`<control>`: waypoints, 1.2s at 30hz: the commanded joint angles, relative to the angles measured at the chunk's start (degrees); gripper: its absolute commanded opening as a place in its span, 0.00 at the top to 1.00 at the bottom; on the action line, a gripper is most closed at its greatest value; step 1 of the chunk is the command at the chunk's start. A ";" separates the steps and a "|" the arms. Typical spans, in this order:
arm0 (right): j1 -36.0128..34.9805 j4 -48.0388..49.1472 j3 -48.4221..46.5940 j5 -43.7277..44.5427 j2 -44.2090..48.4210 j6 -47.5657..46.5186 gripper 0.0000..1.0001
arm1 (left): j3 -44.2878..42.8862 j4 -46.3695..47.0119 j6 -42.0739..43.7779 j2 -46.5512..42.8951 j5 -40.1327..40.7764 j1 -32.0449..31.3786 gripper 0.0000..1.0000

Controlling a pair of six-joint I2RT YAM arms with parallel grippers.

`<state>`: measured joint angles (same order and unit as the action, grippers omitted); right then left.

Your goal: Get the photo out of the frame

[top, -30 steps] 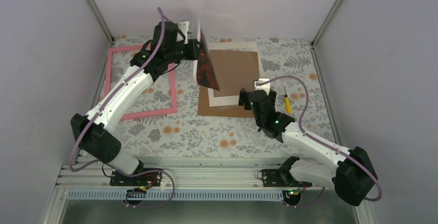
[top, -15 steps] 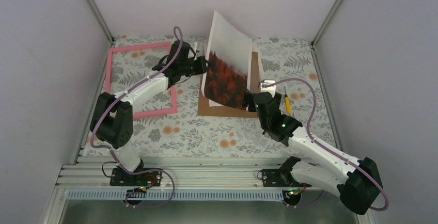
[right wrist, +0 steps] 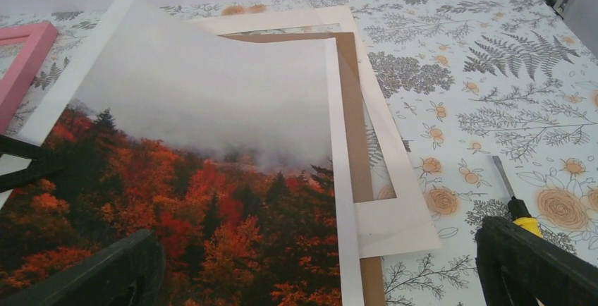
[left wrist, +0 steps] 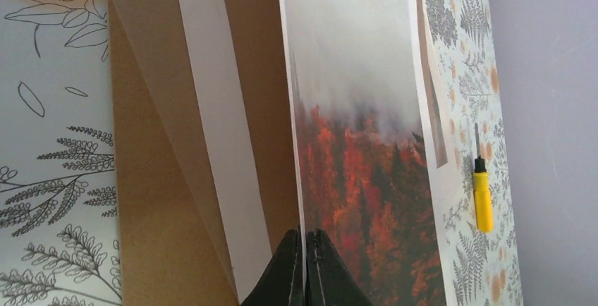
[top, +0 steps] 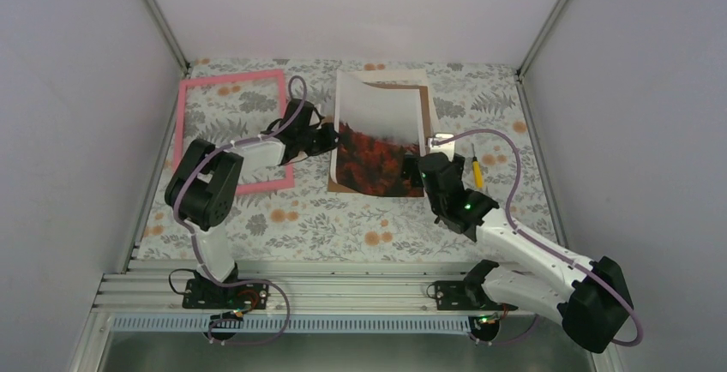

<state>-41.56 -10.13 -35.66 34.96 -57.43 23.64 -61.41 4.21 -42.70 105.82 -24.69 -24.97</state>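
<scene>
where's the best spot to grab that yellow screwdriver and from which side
Grip the yellow screwdriver across its thick handle, coming straight down from above. It lies flat on the floral table, apart from the cream mat beside it, thin blade pointing toward the back wall, so both long sides of the handle are free.

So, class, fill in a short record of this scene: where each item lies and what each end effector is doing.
photo: out of the frame, curved, raised over the brown backing panel
frame: pink, flat on the table at the left, nothing inside it
left end effector: shut on the photo's edge
right end effector: open, by the photo's right side, holding nothing
white mat: overlapping the panel
screwdriver: yellow handle, right of the mat
</scene>
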 commanded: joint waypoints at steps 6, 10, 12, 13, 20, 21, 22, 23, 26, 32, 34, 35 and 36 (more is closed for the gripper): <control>0.08 0.83 0.69 -0.51 -0.07 1.06 0.00 | -2.69 2.22 0.96 5.42 -1.09 0.06 0.98; 0.08 0.97 0.59 -0.75 -0.19 0.98 0.00 | -3.81 2.26 0.44 7.10 -1.04 0.04 0.98; 0.08 0.84 0.50 -0.88 -0.39 0.80 0.00 | -4.45 1.30 0.65 7.57 -0.51 0.01 0.98; 0.08 0.71 0.35 -0.80 -0.49 0.80 0.00 | -4.34 1.05 0.76 7.46 -0.23 0.01 0.97; 0.08 0.54 0.40 -0.51 0.52 -0.31 0.00 | -2.97 -4.88 2.67 2.30 7.75 0.72 0.56; 0.14 0.65 0.35 -0.58 0.70 -0.73 0.00 | -2.43 -5.54 2.94 1.10 8.88 0.98 0.50; 0.16 0.55 0.19 -0.62 0.86 -0.97 0.00 | -1.93 -6.20 3.15 -0.15 10.01 1.24 0.45; 0.24 0.25 -0.05 -0.67 0.95 -1.00 0.00 | -1.37 -7.35 3.60 -1.39 11.26 1.50 0.41; 1.14 -1.48 -1.22 -0.96 1.39 -0.56 0.00 | 0.92 -9.43 4.62 -6.66 14.64 2.50 0.28; 5.99 -8.69 -5.45 -3.02 3.02 1.68 0.00 | 8.06 -13.94 6.66 -21.24 20.08 6.16 0.10; 8.05 -10.69 -6.33 -3.22 5.24 2.23 0.00 | 10.65 -16.21 7.58 -28.09 21.83 8.40 0.06; 9.02 -11.43 -6.48 -3.57 6.84 2.21 0.00 | 11.74 -17.54 8.00 -31.29 22.67 9.42 0.04; 10.07 -12.21 -6.63 -3.30 8.59 2.76 0.00 | 13.06 -19.15 8.50 -34.46 23.79 10.63 0.01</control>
<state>-34.98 -18.17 -39.97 31.59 -53.89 24.01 -51.90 -8.91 -36.75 81.10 -6.46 -17.69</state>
